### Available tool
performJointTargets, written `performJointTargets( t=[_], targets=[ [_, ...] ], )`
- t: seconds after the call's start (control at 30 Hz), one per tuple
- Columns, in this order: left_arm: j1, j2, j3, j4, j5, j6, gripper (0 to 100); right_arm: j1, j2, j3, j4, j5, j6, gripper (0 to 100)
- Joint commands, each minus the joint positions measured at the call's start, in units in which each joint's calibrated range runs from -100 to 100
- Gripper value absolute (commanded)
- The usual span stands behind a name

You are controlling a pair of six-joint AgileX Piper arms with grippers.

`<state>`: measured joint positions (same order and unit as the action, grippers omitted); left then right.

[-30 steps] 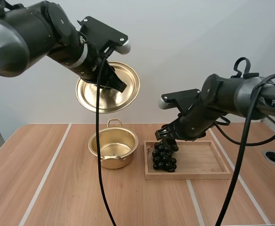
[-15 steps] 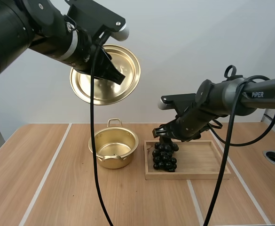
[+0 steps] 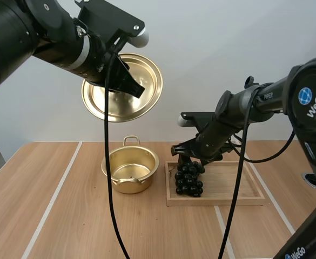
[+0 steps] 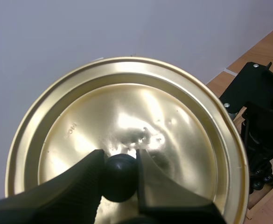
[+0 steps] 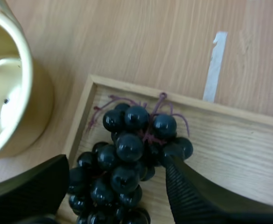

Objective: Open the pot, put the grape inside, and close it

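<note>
My left gripper (image 3: 132, 86) is raised above the table, shut on the black knob (image 4: 121, 171) of the gold lid (image 3: 120, 89); the lid (image 4: 127, 121) tilts with its top facing out. The open gold pot (image 3: 129, 170) stands on the table beneath it. A dark bunch of grapes (image 3: 189, 181) lies at the left end of the wooden tray (image 3: 228, 190). My right gripper (image 3: 187, 156) hovers just over the bunch, open, one finger (image 5: 192, 196) on each side of the grapes (image 5: 127, 158), not pinching them.
The pot (image 5: 10, 93) stands close to the tray's left edge (image 5: 80, 116). White tape lines cross the wooden table (image 3: 49, 205). A round hole (image 3: 315, 179) sits near the table's right edge.
My left arm lifted the lid higher, then held still. My right arm swung its elbow back and shifted slightly left, the gripper staying over the grapes.
</note>
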<state>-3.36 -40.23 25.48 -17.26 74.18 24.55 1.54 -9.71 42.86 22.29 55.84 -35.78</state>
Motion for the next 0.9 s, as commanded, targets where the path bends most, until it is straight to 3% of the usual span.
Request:
performJointTargets(
  t=[0.0,0.37,0.87],
  targets=[
    [-0.05,-0.5,-0.7,-1.3,-0.6,-0.5,0,0.0,1.6,-0.5,0.5,-0.3,0.0,97],
    [-0.05,-0.5,-0.7,-1.3,-0.6,-0.5,0,0.0,8.3,-3.2,1.4,-2.8,-0.7,97],
    [-0.05,-0.5,-0.7,-1.3,-0.6,-0.5,0,0.0,16.5,-9.8,4.1,4.3,-2.6,97]
  ],
)
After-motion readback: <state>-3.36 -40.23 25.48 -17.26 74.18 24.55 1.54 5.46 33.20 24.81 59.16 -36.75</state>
